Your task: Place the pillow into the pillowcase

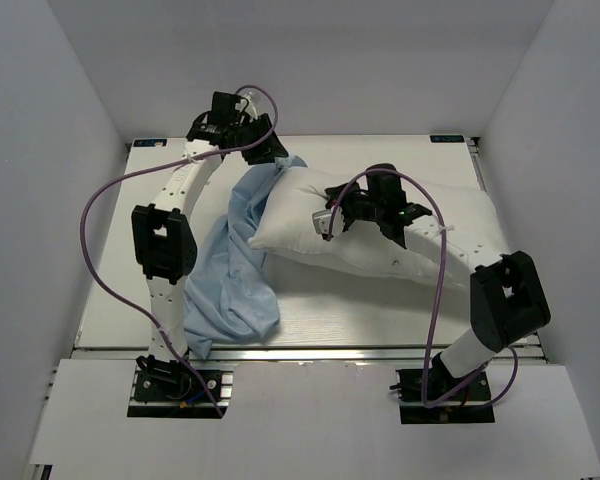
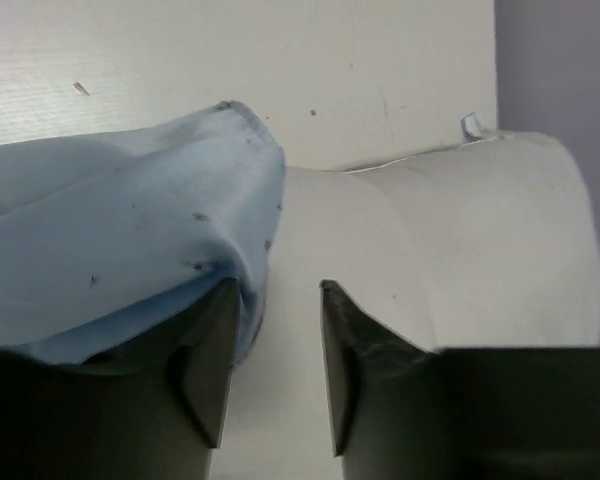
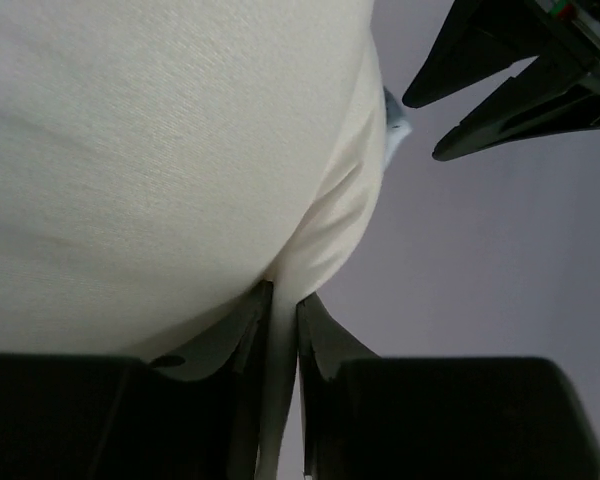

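Note:
The white pillow (image 1: 420,235) lies across the middle and right of the table. The light-blue pillowcase (image 1: 230,280) is bunched along its left end and trails towards the front. My left gripper (image 1: 267,150) is at the back, by the pillow's far-left corner. In the left wrist view it (image 2: 278,300) is open; the pillowcase (image 2: 110,240) lies behind its left finger and the pillow (image 2: 460,240) lies to the right. My right gripper (image 1: 332,216) sits on top of the pillow. In the right wrist view it (image 3: 283,300) is shut on a fold of the pillow (image 3: 160,150).
The white table (image 1: 360,310) is closed in by grey walls at the back and on both sides. Purple cables loop over each arm. The left arm's fingers (image 3: 510,70) show at the upper right of the right wrist view.

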